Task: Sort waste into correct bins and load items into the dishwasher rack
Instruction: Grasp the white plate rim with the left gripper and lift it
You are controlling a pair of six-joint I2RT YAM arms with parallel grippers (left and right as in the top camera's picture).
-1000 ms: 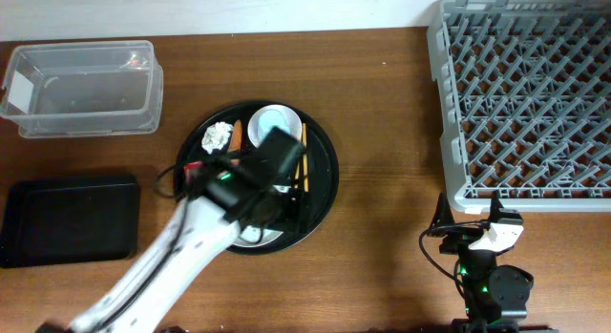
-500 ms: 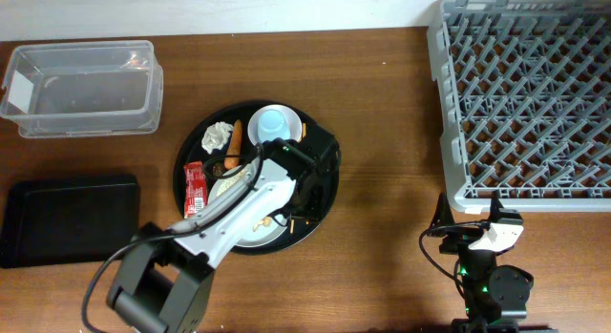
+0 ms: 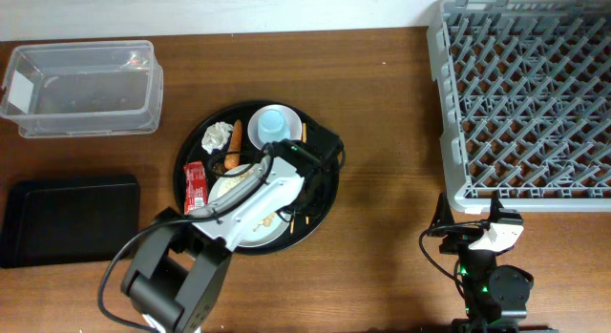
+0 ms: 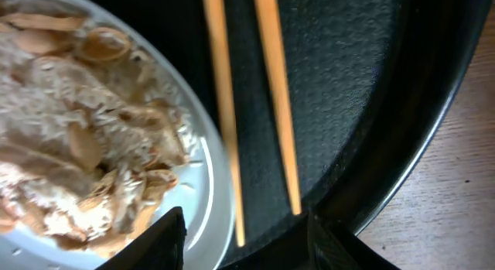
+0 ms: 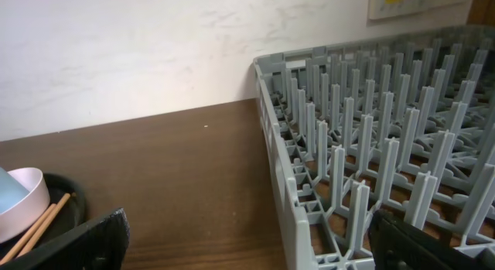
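Left fingers [image 4: 172,237] hang half open over thin wooden chopsticks [image 4: 280,107] — right fingers [image 5: 77,243] wide — beside a glossy round plate [image 4: 209,185].

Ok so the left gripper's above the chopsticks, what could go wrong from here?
The chopsticks lie right against the plate rim, so a finger of the open left gripper could nudge the plate and spill the scraps. The sticks are thin and slightly apart; closing may catch only one. The tray has a raised edge on the other side that could block a finger.
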